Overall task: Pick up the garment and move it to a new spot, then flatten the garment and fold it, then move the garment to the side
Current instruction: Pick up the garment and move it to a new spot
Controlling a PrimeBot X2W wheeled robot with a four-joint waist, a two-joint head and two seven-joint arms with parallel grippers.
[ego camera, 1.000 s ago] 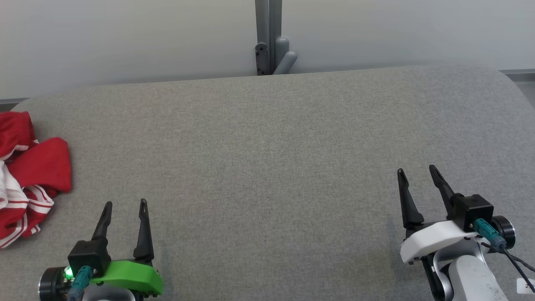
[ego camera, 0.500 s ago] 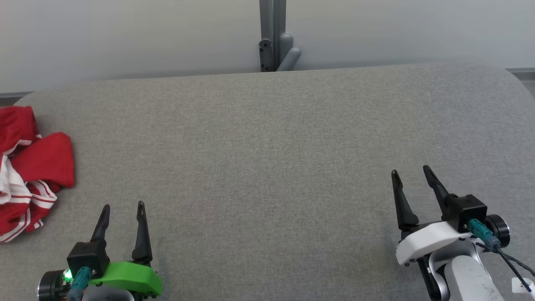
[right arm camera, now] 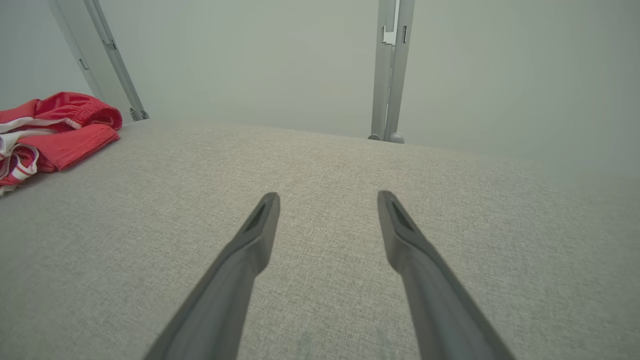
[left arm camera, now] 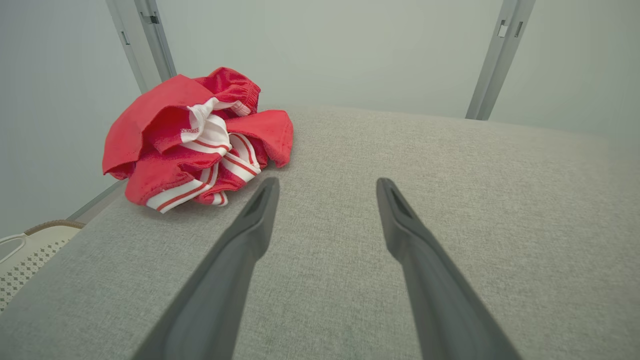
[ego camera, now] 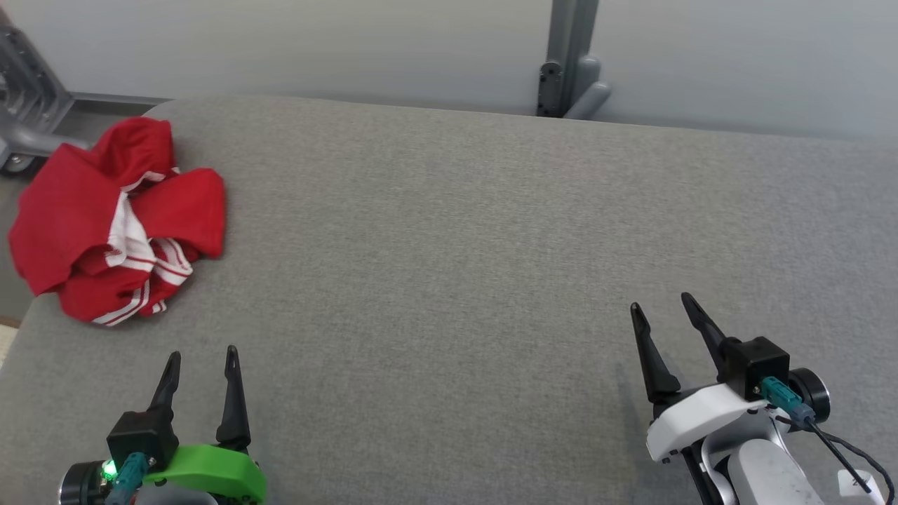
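Observation:
The garment (ego camera: 116,217) is red with white stripes and lies crumpled in a heap at the far left corner of the grey table (ego camera: 456,245), partly over its left edge. In the left wrist view the garment (left arm camera: 195,137) sits just ahead and to the left of the fingers. My left gripper (ego camera: 201,355) stands open over the near left of the table, a short way in front of the heap and apart from it. My right gripper (ego camera: 661,307) is open at the near right, far from the cloth. In the right wrist view the garment (right arm camera: 50,132) shows at the left edge.
A grey post (ego camera: 570,66) with a bracket stands behind the table's far edge against the pale wall. A grey metal frame (ego camera: 24,105) is at the upper left beyond the table corner. A pale perforated basket (left arm camera: 25,250) sits below the table's left side.
The head camera has turned left, so the whole picture has shifted right and the garment now shows in full. Both grippers stay open and have moved left over the table.

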